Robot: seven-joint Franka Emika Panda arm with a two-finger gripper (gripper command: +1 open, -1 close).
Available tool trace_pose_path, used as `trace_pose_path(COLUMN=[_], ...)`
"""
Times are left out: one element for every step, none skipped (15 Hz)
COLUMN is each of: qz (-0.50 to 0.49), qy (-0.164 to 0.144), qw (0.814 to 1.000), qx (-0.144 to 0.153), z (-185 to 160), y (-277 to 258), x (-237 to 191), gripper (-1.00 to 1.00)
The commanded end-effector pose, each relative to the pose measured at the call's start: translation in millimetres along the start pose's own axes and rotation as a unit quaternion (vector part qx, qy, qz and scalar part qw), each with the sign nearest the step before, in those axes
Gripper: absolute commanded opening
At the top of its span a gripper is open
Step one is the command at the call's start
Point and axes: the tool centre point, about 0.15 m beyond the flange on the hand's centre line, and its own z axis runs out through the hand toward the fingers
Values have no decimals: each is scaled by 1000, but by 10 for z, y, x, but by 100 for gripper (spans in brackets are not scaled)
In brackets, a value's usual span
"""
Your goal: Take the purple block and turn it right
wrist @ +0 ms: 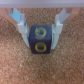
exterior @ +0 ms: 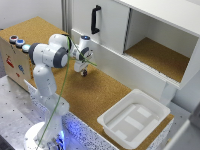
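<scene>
Arm bent low over the cork table (exterior: 100, 95); claw (wrist: 41, 31) straddles the purple block (wrist: 40, 40), grip uncertain

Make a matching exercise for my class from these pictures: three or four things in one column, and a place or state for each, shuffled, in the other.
Things:
1. purple block
2. white tub
3. cabinet handle
4. buttons

Places or states:
A. on top of the wooden box at the exterior view's left
B. between the fingers of the gripper
C. black, on the closed door
D. empty, at the cork counter's end at the exterior view's right

Pairs: 1-B, 2-D, 3-C, 4-A
</scene>
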Motion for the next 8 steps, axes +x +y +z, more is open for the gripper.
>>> trace_pose_path(qz=[-93,-98,-142,-193,-262,-314,-331,-357], qy=[26,8,10,20,26,33,40,34], qw=[995,994,988,976,958,942,937,929], qx=[13,47,68,97,116,113,105,92], z=[-253,-263,-331,-451,-583,-721,-833,-884], y=[-111,-89,-160,-221,-261,-191,-5,196], x=[251,286,298,291,266,227,228,222], gripper=[100,100,100,100,100,100,100,100])
